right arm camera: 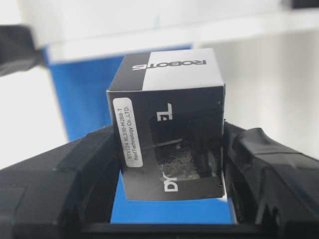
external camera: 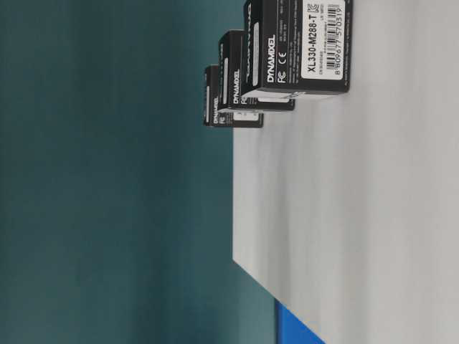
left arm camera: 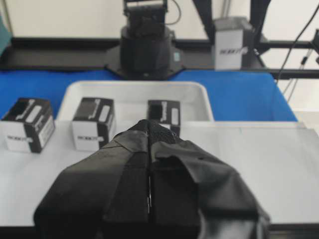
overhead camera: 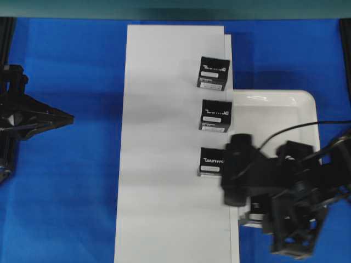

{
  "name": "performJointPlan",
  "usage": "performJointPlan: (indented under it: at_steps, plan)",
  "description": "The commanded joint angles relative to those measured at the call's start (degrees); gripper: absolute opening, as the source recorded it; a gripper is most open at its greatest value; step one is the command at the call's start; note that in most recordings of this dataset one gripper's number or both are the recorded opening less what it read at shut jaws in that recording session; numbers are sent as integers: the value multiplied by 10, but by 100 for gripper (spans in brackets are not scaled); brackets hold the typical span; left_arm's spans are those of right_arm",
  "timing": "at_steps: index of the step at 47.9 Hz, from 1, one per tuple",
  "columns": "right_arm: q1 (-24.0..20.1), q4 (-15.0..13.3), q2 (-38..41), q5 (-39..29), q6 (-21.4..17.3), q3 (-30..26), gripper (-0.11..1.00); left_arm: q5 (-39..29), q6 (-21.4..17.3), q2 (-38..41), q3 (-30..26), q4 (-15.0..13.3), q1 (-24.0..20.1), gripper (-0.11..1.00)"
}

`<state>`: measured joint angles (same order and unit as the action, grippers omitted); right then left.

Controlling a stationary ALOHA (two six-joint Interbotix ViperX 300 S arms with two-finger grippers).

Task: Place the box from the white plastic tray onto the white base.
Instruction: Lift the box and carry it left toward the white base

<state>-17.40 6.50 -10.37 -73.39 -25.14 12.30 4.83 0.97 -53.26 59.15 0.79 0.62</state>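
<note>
Right wrist view: the right gripper (right arm camera: 172, 164) is clamping the box (right arm camera: 167, 129), so pickup's done. Three boxes (overhead camera: 214, 116) are already sitting along the board's (overhead camera: 164, 164) right edge; this one still needs placing. Left gripper (left arm camera: 148, 164) is sitting clenched shut.

4 black boxes (overhead camera: 213, 73), 1 tray (overhead camera: 285, 101), 1 base (overhead camera: 164, 164).

Blue tabletop (overhead camera: 66, 186) stretching across the whole scene, a plain flat blue surface. Running down its middle is the long flat matte white rectangular board (overhead camera: 164, 164), square-cornered, reaching from near the far edge down to the near edge in the overhead view. Just beside it on the right lies the shallow glossy white plastic tray with rounded corners and a raised rim (overhead camera: 290, 98), its left edge meeting the board's right side. Blue shows on both sides of the pair.
</note>
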Motion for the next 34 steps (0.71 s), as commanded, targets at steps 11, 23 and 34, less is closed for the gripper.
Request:
performJointPlan:
  at_steps: [11,23,34]
  plan:
    - [0,-18,104,25,1,-40,60,3,0,4,-18,1,5,-7]
    - [1,-19,146,62,-5,-47,60,3,0,3,-18,0,8,-7]
    - [1,-19,171,75,-7,-54,60,3,-3,2,-19,0,12,-7]
